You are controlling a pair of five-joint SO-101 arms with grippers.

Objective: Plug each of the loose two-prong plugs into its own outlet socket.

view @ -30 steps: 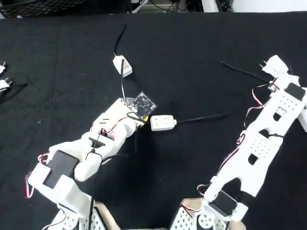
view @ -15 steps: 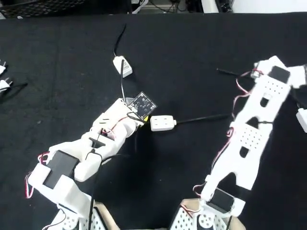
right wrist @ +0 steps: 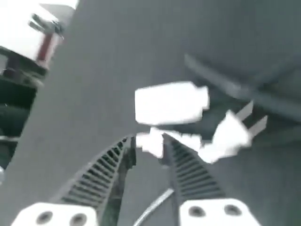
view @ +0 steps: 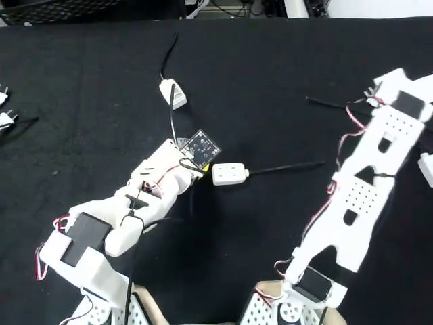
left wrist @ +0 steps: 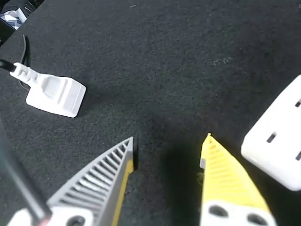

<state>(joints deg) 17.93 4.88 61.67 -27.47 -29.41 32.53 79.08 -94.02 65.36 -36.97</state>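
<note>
**Left gripper** (left wrist: 170,141): jaws apart, one grey finger (left wrist: 106,181) and one yellow finger (left wrist: 225,176), with only black cloth between them. In the high view it sits at centre frame, at the end of the left arm (view: 101,230), which rises from the lower left corner.

**Outlet socket** (left wrist: 277,141): white, slotted face up, lying flat just beside the yellow finger and not touched. In the high view it lies just right of the left gripper, and a black cord (view: 284,167) trails off to the right from it.

**Corded plug** (left wrist: 54,97): white, flat on the cloth, apart from the left gripper. In the high view it is above and left of centre.

**Right gripper** (right wrist: 148,137): fingers nearly together, just short of a white piece that runs on into a two-prong plug (right wrist: 229,134). The prongs point away from the gripper, and the view is blurred. In the high view it is at the upper right of the frame, on the right arm (view: 365,189), which slants up from bottom centre.

**White block** (right wrist: 171,103): just beyond the right fingertips. Whether it is a socket cannot be told.

**Thin black cord** (view: 325,103): on the cloth, left of the right gripper.

**White piece** (view: 426,169): right edge at mid height, partly cut off.

**Two small white plugs** (view: 5,120): far left edge, upper part.

**Table** (view: 270,61): covered in black cloth.
</note>
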